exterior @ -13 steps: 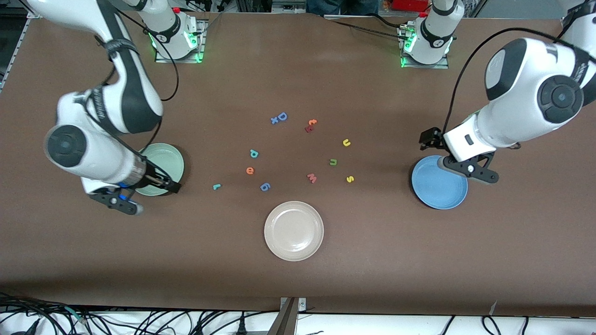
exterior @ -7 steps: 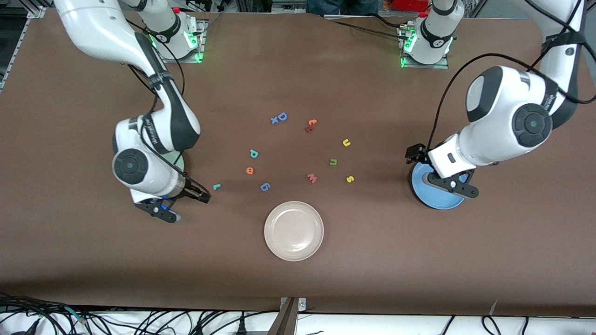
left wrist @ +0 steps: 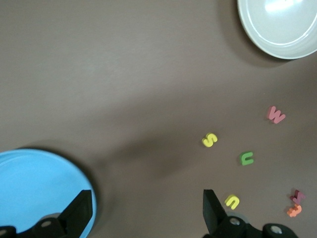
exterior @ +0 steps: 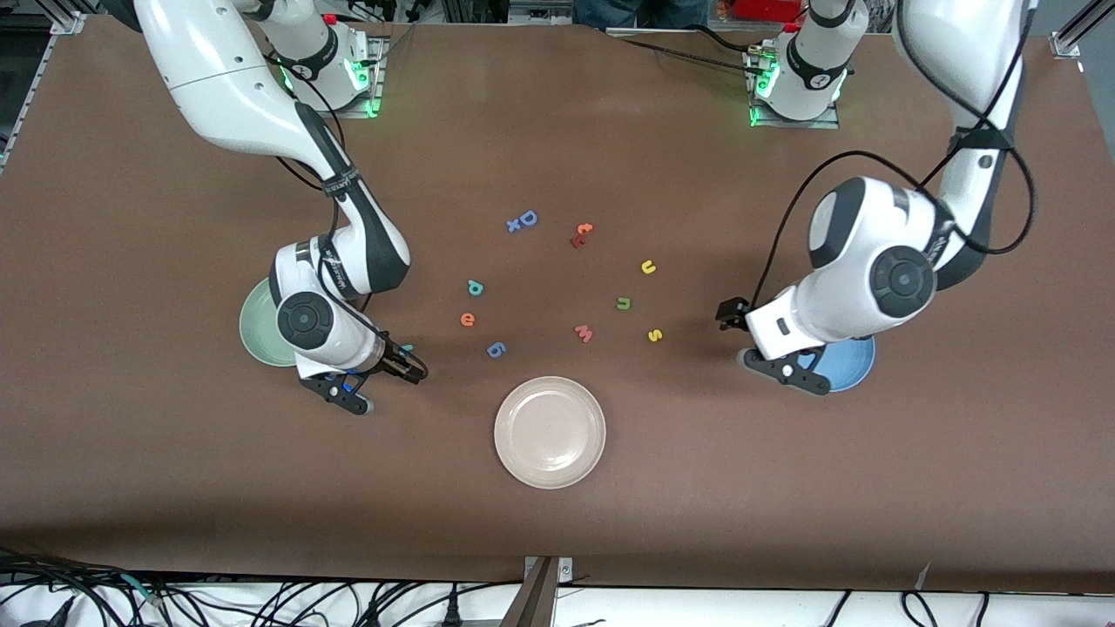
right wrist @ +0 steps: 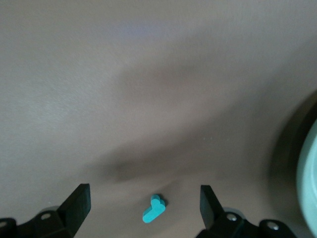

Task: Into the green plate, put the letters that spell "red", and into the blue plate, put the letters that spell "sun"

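My right gripper hangs open low over the teal r, which lies on the table between its fingers, untouched; in the right wrist view the gripper straddles it. The teal d and orange e lie toward the table's middle. The green plate is partly hidden under the right arm. My left gripper is open over bare table beside the blue plate, between it and the yellow s. The olive n and yellow u lie farther from the camera.
A beige-white plate sits nearest the camera, mid-table. A blue 6 and pink w lie among the task letters. A blue D with a small x and an orange and red pair lie farther off.
Both arms have swung in toward the table's middle. The right gripper went from over the green plate to over the teal r; the left gripper came off the blue plate toward the s.
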Tool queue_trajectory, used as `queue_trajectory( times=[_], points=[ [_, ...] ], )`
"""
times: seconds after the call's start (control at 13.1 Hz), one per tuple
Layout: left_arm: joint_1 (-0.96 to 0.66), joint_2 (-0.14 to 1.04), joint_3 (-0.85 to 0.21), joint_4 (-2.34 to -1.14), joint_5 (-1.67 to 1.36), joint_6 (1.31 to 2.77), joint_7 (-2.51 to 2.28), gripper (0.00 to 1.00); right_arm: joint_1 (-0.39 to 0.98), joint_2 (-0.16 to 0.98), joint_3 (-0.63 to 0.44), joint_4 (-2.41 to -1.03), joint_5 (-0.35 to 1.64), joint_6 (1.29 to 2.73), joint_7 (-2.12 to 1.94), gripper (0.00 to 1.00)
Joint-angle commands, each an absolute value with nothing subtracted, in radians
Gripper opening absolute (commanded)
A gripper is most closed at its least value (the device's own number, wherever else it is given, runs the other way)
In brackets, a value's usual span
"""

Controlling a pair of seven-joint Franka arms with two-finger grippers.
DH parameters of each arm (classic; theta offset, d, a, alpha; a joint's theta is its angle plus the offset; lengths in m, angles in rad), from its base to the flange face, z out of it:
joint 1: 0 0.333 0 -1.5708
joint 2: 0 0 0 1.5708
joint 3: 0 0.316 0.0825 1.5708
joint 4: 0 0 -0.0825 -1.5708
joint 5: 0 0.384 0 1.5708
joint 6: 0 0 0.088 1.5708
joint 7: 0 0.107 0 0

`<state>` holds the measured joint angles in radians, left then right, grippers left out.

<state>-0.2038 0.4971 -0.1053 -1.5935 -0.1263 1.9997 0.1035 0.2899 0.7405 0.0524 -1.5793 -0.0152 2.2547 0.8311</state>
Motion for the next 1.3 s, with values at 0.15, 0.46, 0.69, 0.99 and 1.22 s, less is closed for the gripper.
queue_trajectory(
  times=[0.15,0.46,0.69,0.99,1.22],
  points=[
    [-0.261,0.610,-0.094,-1.477,-0.129,2.043,0.091,0.97,0.291,0.733,0.064,-1.601,0.083,2.261,0.859,0.92],
    [-0.308,0.647,-0.092,-1.471,0.032,2.111,-0.001,0.96,0.284,0.732,0.064,-1.614,0.106,2.244,0.847,0.70],
    [-0.318,0.672,-0.092,-1.471,0.037,2.112,-0.051,0.96,0.282,0.732,0.061,-1.618,0.104,2.243,0.836,0.70],
    [-0.339,0.692,-0.094,-1.473,0.038,2.112,-0.092,0.96,0.282,0.729,0.060,-1.635,0.106,2.243,0.836,0.61],
    [-0.344,0.709,-0.092,-1.473,0.038,2.114,-0.184,0.96,0.281,0.727,0.058,-1.640,0.106,2.243,0.833,0.46]
  ],
)
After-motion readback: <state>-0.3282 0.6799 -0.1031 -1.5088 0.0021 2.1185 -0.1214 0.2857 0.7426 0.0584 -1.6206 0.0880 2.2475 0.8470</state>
